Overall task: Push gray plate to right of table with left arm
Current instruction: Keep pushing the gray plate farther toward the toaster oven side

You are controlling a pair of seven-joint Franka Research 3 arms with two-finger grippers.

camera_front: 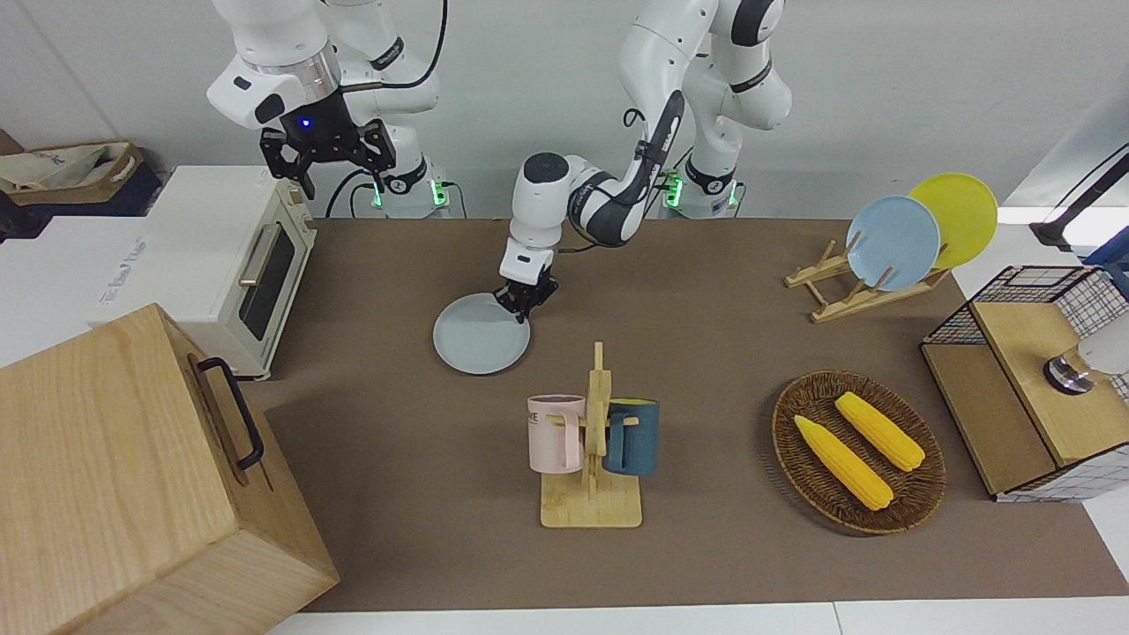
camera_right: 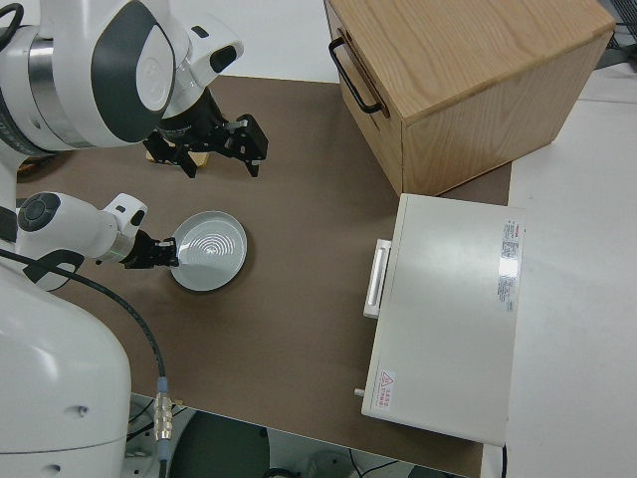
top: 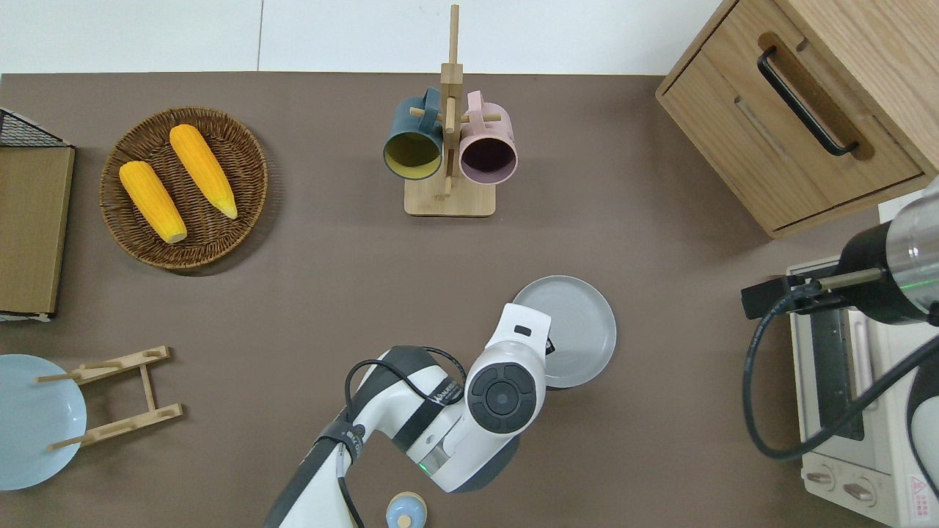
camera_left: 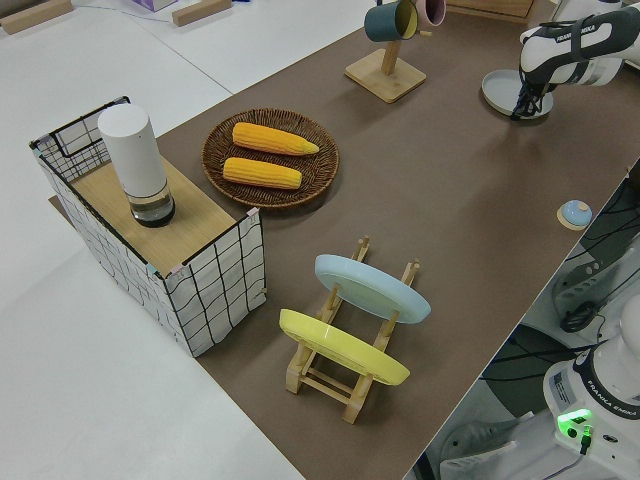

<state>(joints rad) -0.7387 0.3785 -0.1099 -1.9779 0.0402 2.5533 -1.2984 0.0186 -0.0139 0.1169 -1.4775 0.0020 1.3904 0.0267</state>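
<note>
We judge the round pale gray plate, lying flat mid-table nearer the robots than the wooden mug rack, stiff, light and slippery, best pushed at its rim where our left gripper rests, finger spacing unclear

Bright, even light is coming from above, so everything's casting just soft short shadows on the desk. Frames are staying sharp, no glare showing.

The left arm covers part of the gray plate from above. The sky-blue plate is cut off at the picture's edge.
</note>
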